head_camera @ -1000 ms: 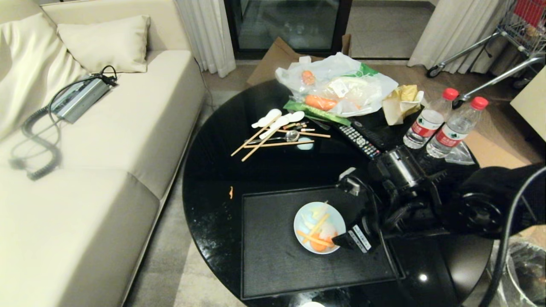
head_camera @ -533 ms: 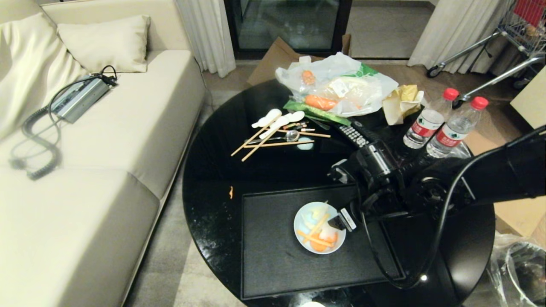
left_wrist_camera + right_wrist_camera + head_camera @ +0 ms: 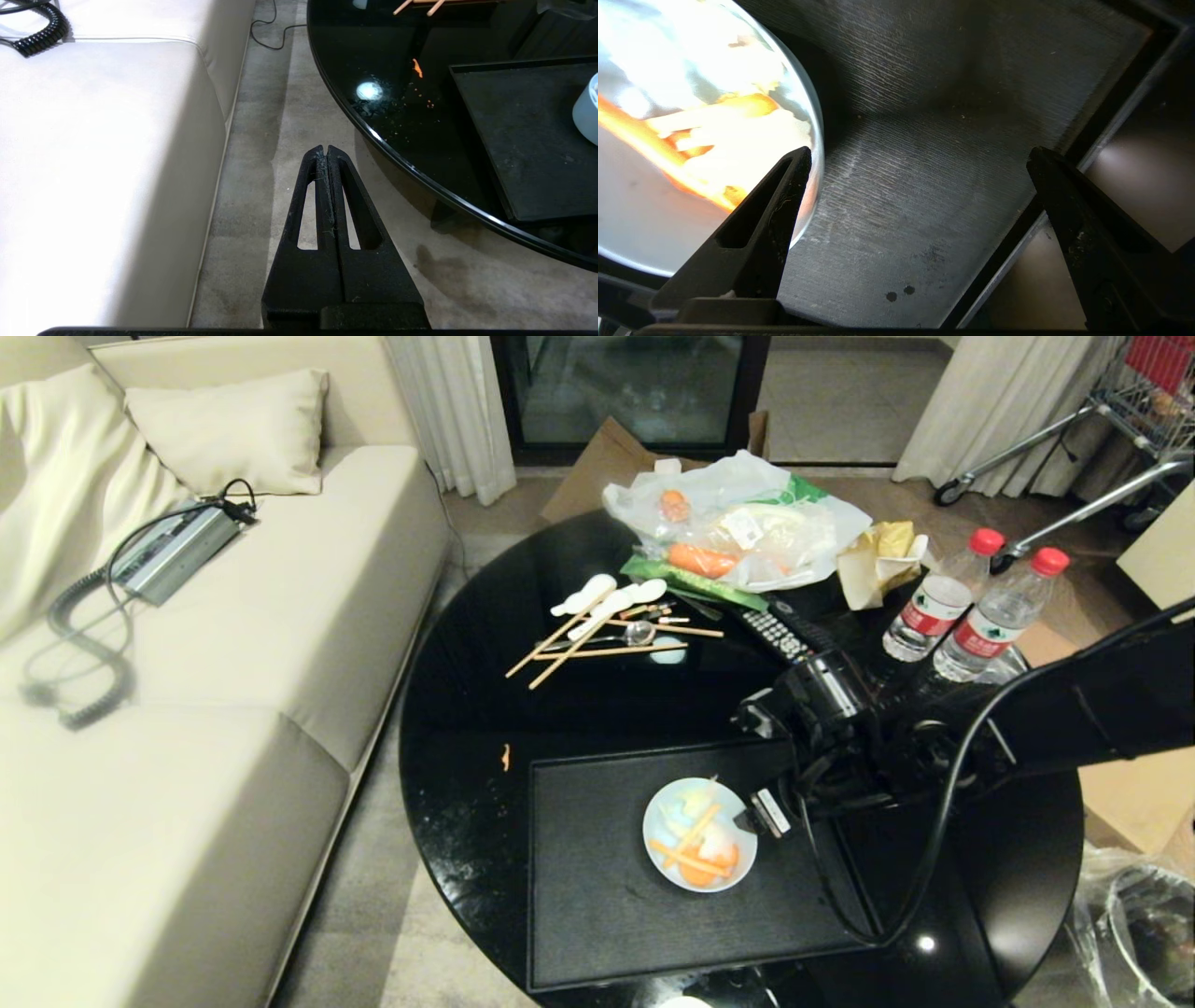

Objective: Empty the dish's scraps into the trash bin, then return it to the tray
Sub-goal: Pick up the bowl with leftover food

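Dish (image 3: pixel 699 834) sitting on the tray (image 3: pixel 597 896), round, pale blue-white, near the tray's middle. Scraps (image 3: pixel 695 845) inside it: orange carrot strips over pale peelings. Nothing lifted yet.

Right gripper (image 3: pixel 920 156) low over the tray at the dish's right rim, fingers spread wide with nothing between them but bare tray surface. One fingertip (image 3: pixel 798 161) over the dish's rim (image 3: pixel 817 140), whether touching cannot be told; the other fingertip (image 3: pixel 1038 158) well clear of the dish, above the tray's right rim. Scraps just past the near fingertip, inside the bowl.

Left gripper (image 3: pixel 325 151) far from all this, hanging over the carpet (image 3: pixel 252 196) between sofa (image 3: pixel 107 154) and table (image 3: pixel 387 116), fingers pressed together, empty.

Farther from the right fingers, on the glossy black table: a stray orange scrap (image 3: pixel 505 758) left of the tray, chopsticks and white spoons (image 3: pixel 607 616) beyond it, a remote (image 3: pixel 784 639), a plastic bag with carrots (image 3: pixel 738 532), two water bottles (image 3: pixel 971 607) with red caps. Trash bin (image 3: pixel 1153 933) on the floor off the table's right edge, clear bag lining it, well apart from the dish.
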Motion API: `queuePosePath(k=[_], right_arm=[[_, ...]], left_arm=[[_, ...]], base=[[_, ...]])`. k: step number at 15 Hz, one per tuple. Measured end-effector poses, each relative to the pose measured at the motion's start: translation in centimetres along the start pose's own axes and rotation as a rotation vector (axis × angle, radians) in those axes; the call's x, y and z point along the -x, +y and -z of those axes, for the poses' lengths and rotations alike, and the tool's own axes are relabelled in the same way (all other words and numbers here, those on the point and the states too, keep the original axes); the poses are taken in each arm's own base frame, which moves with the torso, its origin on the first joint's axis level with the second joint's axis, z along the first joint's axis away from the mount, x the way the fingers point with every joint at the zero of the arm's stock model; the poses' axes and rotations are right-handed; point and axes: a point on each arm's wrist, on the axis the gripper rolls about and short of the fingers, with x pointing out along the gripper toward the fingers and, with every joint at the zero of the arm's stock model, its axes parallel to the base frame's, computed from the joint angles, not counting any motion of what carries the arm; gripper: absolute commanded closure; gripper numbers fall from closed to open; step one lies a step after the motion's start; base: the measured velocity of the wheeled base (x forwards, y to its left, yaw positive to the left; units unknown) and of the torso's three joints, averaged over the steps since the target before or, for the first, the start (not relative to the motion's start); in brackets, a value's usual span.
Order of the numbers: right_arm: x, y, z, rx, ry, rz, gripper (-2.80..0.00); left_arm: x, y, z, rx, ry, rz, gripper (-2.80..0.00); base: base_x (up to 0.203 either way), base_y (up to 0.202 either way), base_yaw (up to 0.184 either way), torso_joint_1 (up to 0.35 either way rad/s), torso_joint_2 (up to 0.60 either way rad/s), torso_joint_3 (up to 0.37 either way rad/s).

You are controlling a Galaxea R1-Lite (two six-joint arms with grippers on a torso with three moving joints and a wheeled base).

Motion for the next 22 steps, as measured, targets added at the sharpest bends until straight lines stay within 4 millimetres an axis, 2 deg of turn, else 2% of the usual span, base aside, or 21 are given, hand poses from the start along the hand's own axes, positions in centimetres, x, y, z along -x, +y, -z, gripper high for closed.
queuePosePath(k=[7, 13, 14, 22], right_arm=[[-0.3, 0.9, -0.8, 0.015, -0.023, -0.009, -2.8], [-0.4, 2.0, -1.1, 0.014, -0.024, 0.05, -2.8], [-0.4, 2.0, -1.1, 0.016, -0.023, 0.05, 0.0], [-0.9, 2.3, -0.6, 0.017, 0.009, 0.063, 0.0]], left_arm=[[0.0, 0.0, 0.0, 0.0, 0.0, 0.0, 0.0], [0.0, 0.0, 0.0, 0.0, 0.0, 0.0, 0.0], [0.0, 0.0, 0.0, 0.0, 0.0, 0.0, 0.0], [0.0, 0.0, 0.0, 0.0, 0.0, 0.0, 0.0]], base=[[0.0, 0.0, 0.0, 0.0, 0.0, 0.0], [0.0, 0.0, 0.0, 0.0, 0.0, 0.0], [0.0, 0.0, 0.0, 0.0, 0.0, 0.0], [0.0, 0.0, 0.0, 0.0, 0.0, 0.0]])
